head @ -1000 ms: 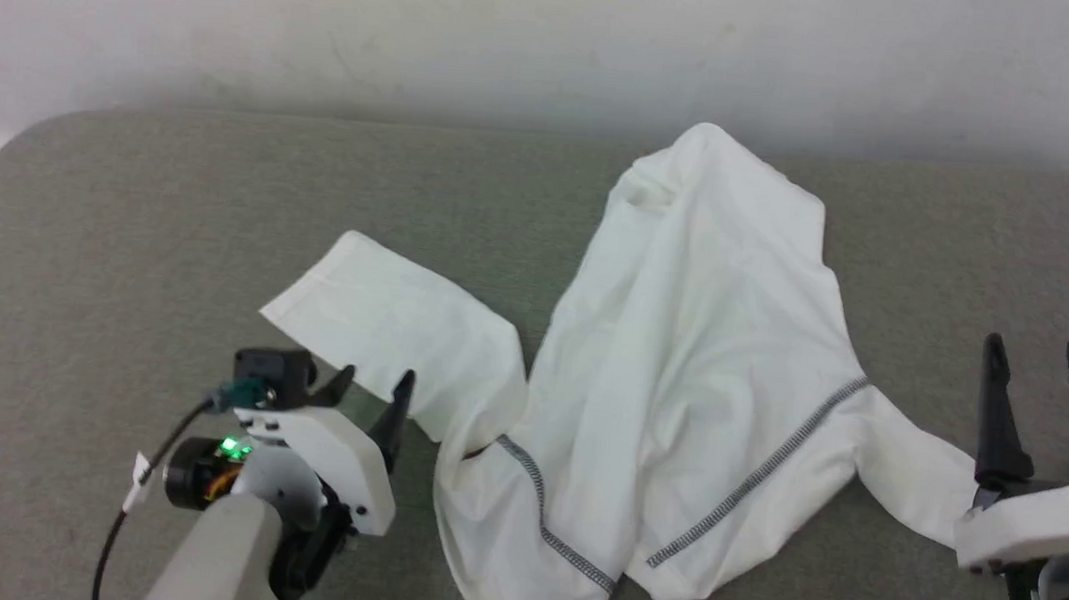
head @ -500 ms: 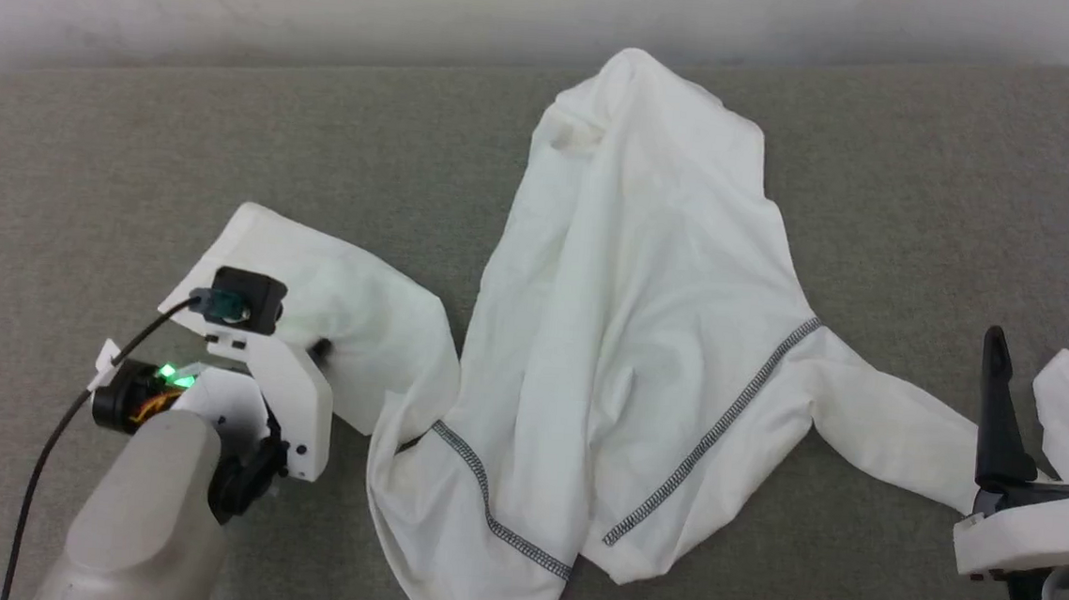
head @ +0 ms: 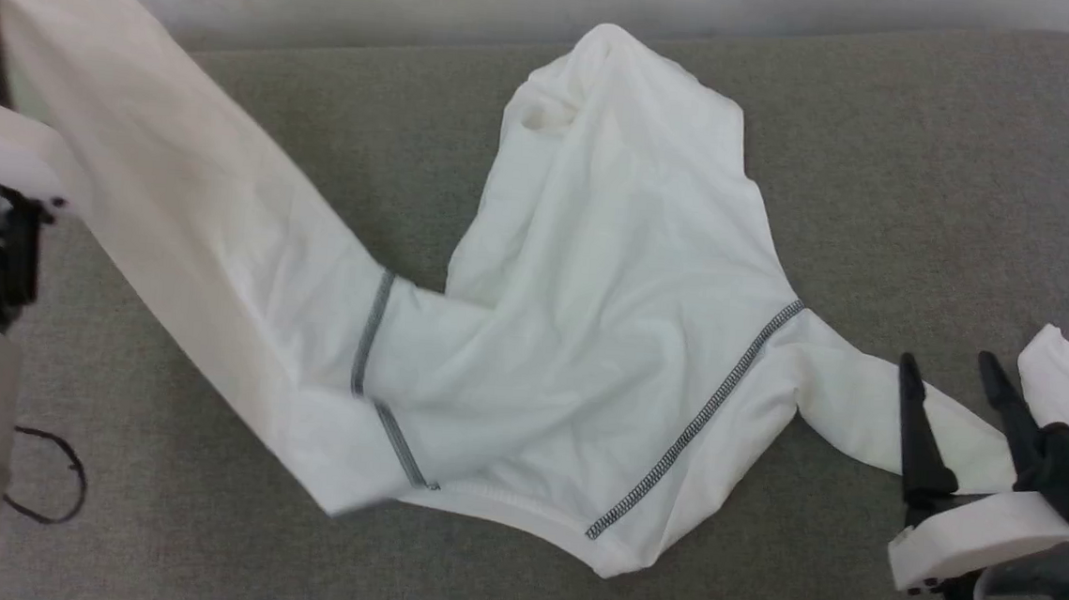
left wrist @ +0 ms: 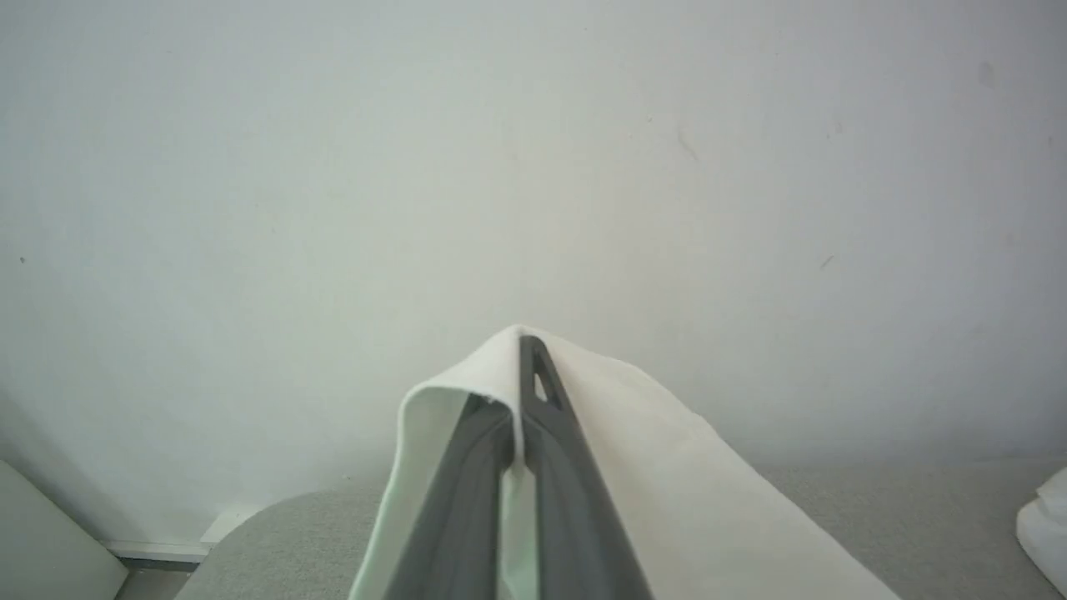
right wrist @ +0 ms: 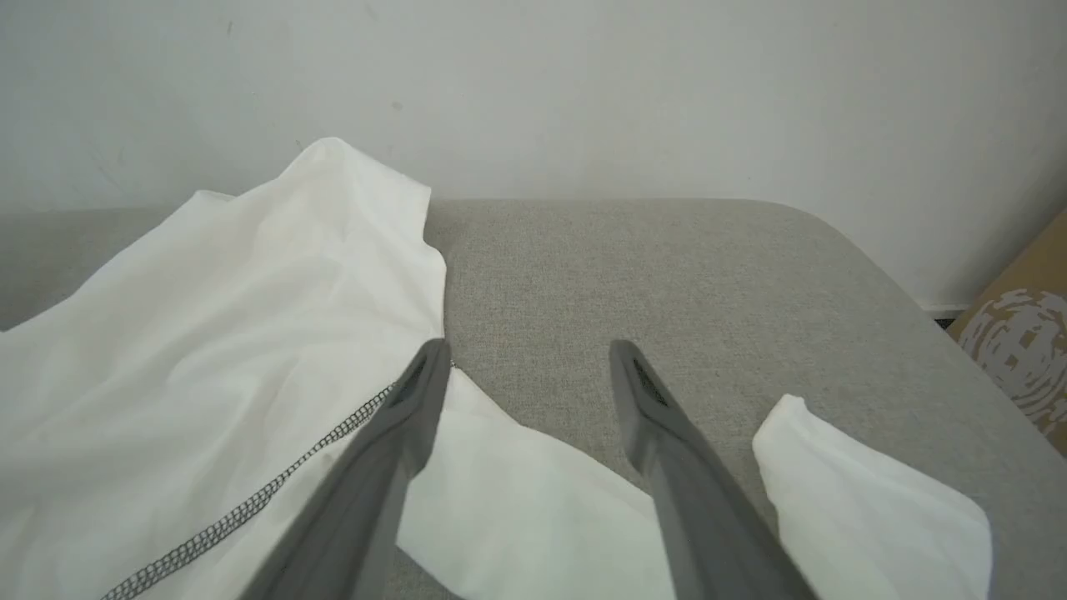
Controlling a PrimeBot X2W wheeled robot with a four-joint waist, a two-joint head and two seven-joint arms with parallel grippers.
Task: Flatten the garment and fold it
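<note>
The large white thin-fabric shirt with dark grey zigzag seams point(head: 593, 276) lies crumpled across the grey padded table point(head: 929, 177), one sleeve raised at the left; the left gripper point(left wrist: 513, 375) has its fingers closed on that sleeve's end; the right gripper point(head: 947, 362) hovers spread above the other sleeve, gripping nothing; to flatten well, it should clamp near the cuff, then both draw apart evenly and low.

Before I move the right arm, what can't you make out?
- Left gripper: the head view's left edge cuts it off, and the garment drapes over it.
- Neckline and label: lost in bunched folds, head view.
- Right gripper: contact with the sleeve unclear, because its fingers cover the spot.
</note>
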